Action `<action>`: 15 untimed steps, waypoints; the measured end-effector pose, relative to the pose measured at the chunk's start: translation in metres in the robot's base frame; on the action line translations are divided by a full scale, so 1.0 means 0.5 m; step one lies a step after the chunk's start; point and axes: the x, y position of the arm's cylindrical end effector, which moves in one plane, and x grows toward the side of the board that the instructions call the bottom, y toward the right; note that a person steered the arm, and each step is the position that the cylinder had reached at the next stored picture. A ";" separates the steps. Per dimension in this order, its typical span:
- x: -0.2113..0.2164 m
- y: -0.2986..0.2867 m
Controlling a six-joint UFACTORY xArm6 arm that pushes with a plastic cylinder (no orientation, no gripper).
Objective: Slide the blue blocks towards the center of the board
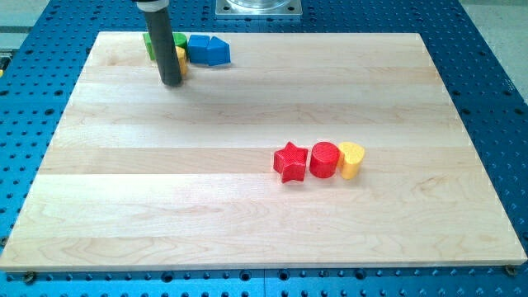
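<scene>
Nearest, well away from my tip toward the view's lower right: red star block (289, 162), red round block (324, 160) and yellow heart-like block (351, 160), in a touching row, ribbed surfaces.

Table (247, 223): pale wood planks, on blue perforated base (495, 49).

My tip (171, 82) rests on the wood near the view's top left. No pincer in view, only a dark rod holding nothing.

Just behind the rod: a yellow block (181, 59) and a green block (176, 40), partly hidden, shapes unclear.

Blue block (208, 50), just right of the rod at the far edge: long axis runs left-right, peaked end pointing right.
</scene>
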 end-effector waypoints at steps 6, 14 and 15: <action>-0.179 0.062; -0.141 0.269; -0.201 0.153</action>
